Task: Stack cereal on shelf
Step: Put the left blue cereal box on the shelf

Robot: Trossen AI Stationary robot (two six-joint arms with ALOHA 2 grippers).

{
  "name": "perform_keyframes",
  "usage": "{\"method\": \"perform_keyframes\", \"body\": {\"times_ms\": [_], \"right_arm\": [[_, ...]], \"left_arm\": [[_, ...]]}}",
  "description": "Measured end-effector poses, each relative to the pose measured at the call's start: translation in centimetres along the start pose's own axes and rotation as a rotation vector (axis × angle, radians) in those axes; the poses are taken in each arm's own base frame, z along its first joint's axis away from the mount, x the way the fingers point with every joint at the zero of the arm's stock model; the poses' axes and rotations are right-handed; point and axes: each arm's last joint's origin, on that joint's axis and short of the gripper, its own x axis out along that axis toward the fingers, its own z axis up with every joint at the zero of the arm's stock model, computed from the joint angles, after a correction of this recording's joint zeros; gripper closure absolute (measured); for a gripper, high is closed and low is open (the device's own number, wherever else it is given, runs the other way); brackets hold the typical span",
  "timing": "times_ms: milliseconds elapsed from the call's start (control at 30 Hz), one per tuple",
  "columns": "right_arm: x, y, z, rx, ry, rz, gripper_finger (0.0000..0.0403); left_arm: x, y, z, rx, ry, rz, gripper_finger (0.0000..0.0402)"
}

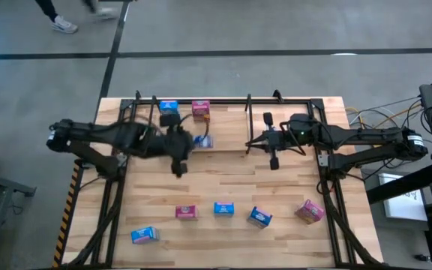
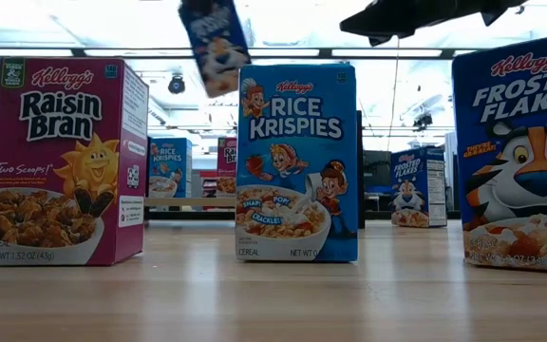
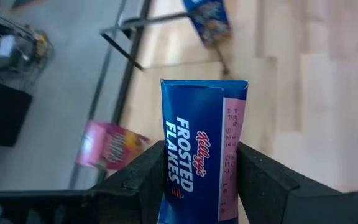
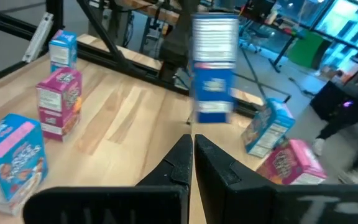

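Item: Frosted Flakes box (image 3: 202,149), single-serve, blue card with a pink side panel
- Location: carried clear of the desk (image 1: 223,187) by the left gripper (image 3: 197,180), near the far edge beside the shelf (image 1: 223,101); seen from the low view as a tilted blue box hanging above the Rice Krispies box (image 2: 297,161)
- Handling, judged: light and thin-walled, likely to dent if squeezed hard; printed card is smooth and may slip or swing in a loose hold; stiff along its edges, softer across the broad faces
- Where to hold, judged: across the broad faces, near the top end, as it is held now, leaving the bottom end free to lead into a shelf bay
- Left fingers (image 3: 135,177): part open, clamped on the box's two broad faces, box upright between them
- Right gripper (image 4: 191,158): fingers closed together, holding nothing; hovers over the far middle of the desk, facing the carried box

Other stock
- Shelf: a blue box (image 1: 168,107) and a pink box (image 1: 200,110) stand at its left end
- Desk, near row: five boxes, blue and pink mixed, well apart from each other, none touched; the Raisin Bran box (image 2: 60,161) among them
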Motion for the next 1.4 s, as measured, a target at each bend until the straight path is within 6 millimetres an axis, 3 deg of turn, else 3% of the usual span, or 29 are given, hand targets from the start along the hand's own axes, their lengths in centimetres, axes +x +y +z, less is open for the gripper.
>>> {"method": "perform_keyframes", "body": {"times_ms": [267, 433, 700, 933, 1200, 1400], "right_arm": [[0.0, 0.2, -0.4, 0.053, 0.026, 0.016, 0.0394], [0.0, 0.3, -0.7, 0.078, 0.046, 0.022, 0.0394], [0.1, 0.4, -1.0, 0.107, 0.06, 0.027, 0.0394], [0.1, 0.4, -1.1, 0.118, 0.061, 0.027, 0.0394], [0.1, 0.4, -1.1, 0.117, 0.063, 0.024, 0.0394], [0.1, 0.4, -1.1, 0.115, 0.063, 0.023, 0.0394]], "left_arm": [[4.3, 4.9, 0.6, -0.054, -0.071, 0.011, 0.0244], [7.9, 6.9, 0.6, -0.101, -0.046, -0.009, 0.0244], [13.9, 7.4, 0.0, -0.076, 0.054, -0.023, 0.0244], [17.5, 6.6, -0.1, -0.033, 0.069, -0.062, 0.0244], [19.8, 6.6, -0.4, -0.007, 0.074, -0.068, 0.0244], [20.3, 7.1, -0.5, -0.006, 0.059, -0.079, 0.0233]]}}
